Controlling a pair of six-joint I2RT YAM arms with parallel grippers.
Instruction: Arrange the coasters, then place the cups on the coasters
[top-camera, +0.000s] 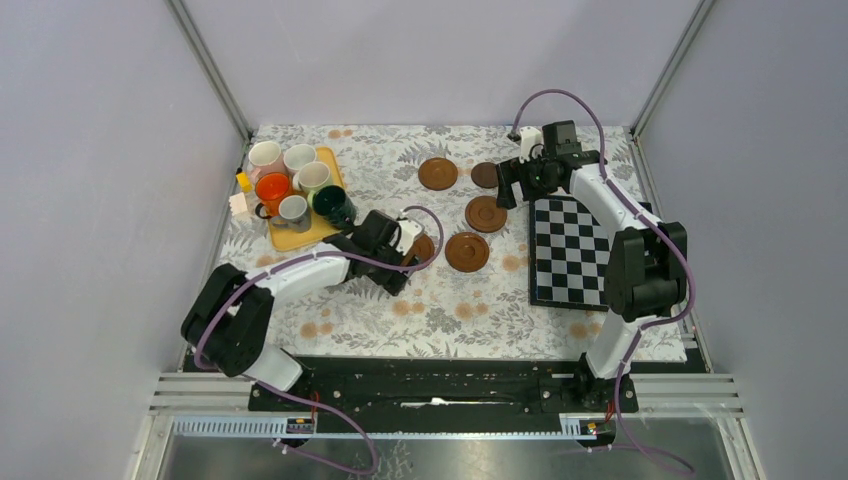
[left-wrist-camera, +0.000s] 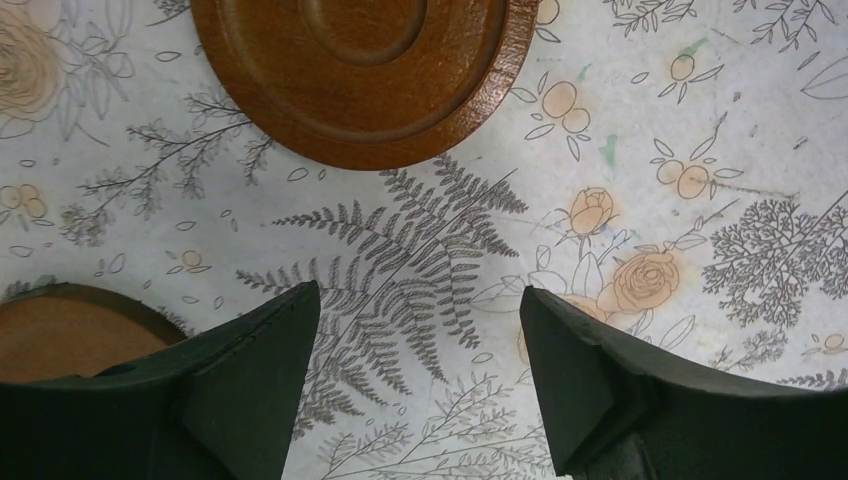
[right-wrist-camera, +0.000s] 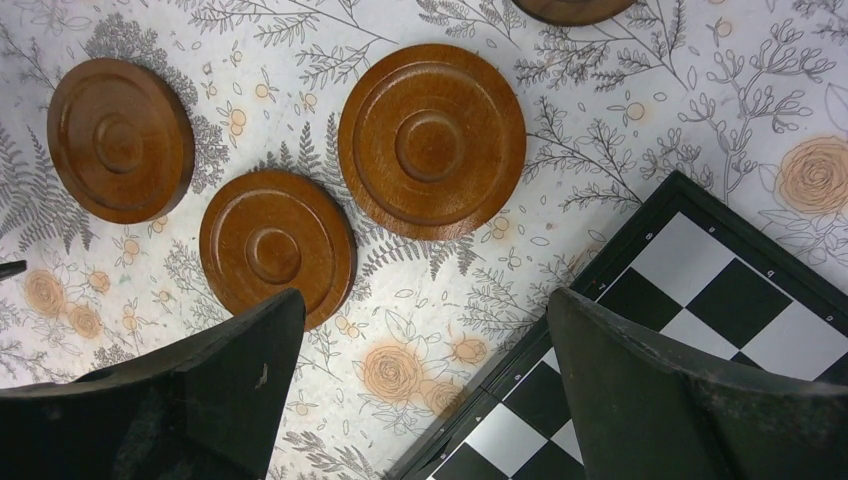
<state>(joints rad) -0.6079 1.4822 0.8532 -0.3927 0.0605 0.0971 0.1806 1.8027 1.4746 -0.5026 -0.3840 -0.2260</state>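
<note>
Shows brown coasters (top-camera: 486, 213) loose mid-table on floral cloth (top-camera: 450, 310), and the cups (top-camera: 272, 187) crowded on a yellow tray (top-camera: 300, 238) at far left. Finds the left gripper (left-wrist-camera: 418, 300) spread over bare cloth, pinching nothing — one coaster ahead, another close beside. Finds the right gripper (right-wrist-camera: 425, 300) spread wide above coasters beside a chessboard (top-camera: 575, 250).

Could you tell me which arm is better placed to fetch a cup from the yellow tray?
Probably left: the left gripper, open, sits near the tray of cups, while the right gripper is farther off, beside the chessboard.
</note>
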